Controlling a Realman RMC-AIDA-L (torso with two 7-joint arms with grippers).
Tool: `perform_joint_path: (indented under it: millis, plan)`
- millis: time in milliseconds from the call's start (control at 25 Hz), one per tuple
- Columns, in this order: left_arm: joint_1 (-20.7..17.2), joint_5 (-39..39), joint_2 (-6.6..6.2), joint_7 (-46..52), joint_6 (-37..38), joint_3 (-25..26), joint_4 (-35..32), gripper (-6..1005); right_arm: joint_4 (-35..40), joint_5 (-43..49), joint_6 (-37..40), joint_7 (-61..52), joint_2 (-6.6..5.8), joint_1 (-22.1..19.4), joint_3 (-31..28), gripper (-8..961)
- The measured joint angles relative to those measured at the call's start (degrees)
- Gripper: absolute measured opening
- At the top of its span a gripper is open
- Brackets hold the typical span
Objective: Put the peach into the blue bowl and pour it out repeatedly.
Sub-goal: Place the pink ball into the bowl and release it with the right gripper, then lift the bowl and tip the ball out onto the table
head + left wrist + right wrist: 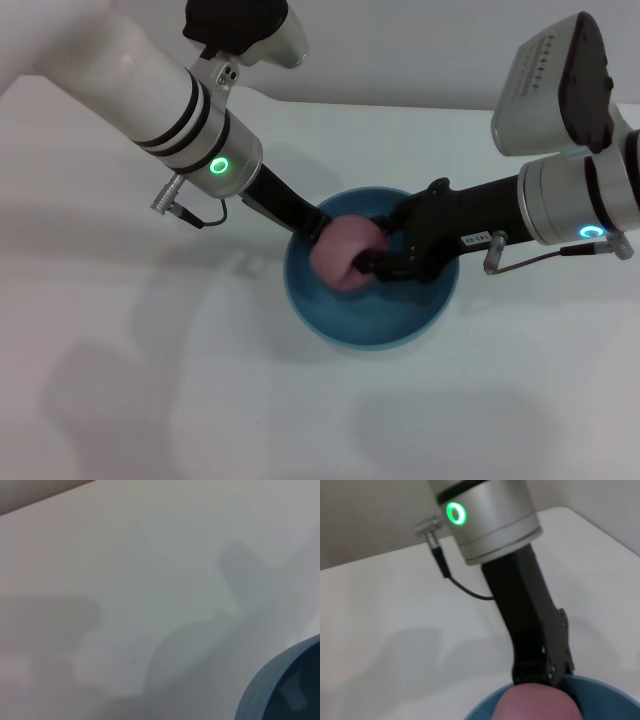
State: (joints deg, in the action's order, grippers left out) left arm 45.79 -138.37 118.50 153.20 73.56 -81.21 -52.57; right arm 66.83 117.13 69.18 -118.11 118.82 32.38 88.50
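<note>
With the peach (pixel 345 252) pinched in my right gripper (pixel 372 262) over the blue bowl (pixel 370 325), whose rim my left gripper (pixel 312 226) clamps, I should release low and gently.

A plain, matte white surface (pixel 120 380) carried the things. A round, glossy light-blue bowl (pixel 370 330) sat directly on it, near its middle. Soft grey shadows fell across the white top around the bowl.
</note>
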Motion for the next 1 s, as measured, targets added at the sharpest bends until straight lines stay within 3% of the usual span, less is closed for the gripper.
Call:
perform_joint_path:
  millis: [160, 240, 640, 1000]
  plan:
    - [0.0, 0.43, 0.05, -0.01, 0.02, 0.0, 0.02, -1, 0.19, 1.11, -0.11, -0.33, 0.0, -0.04, 0.35, 414]
    - [0.0, 0.43, 0.06, -0.01, -0.01, 0.0, 0.04, -1, 0.38, 1.17, -0.11, -0.34, 0.0, -0.13, 0.24, 588]
    - [-0.97, 0.35, -0.14, -0.02, -2.63, 0.0, 0.26, -2, 5.29, 0.62, 0.45, -0.36, 0.37, -4.28, -6.01, 591]
    - [-5.87, 0.21, -0.34, -1.99, -17.71, -0.49, 0.17, -2, 0.54, -11.1, 0.15, -0.45, 0.13, -11.25, -20.77, 591]
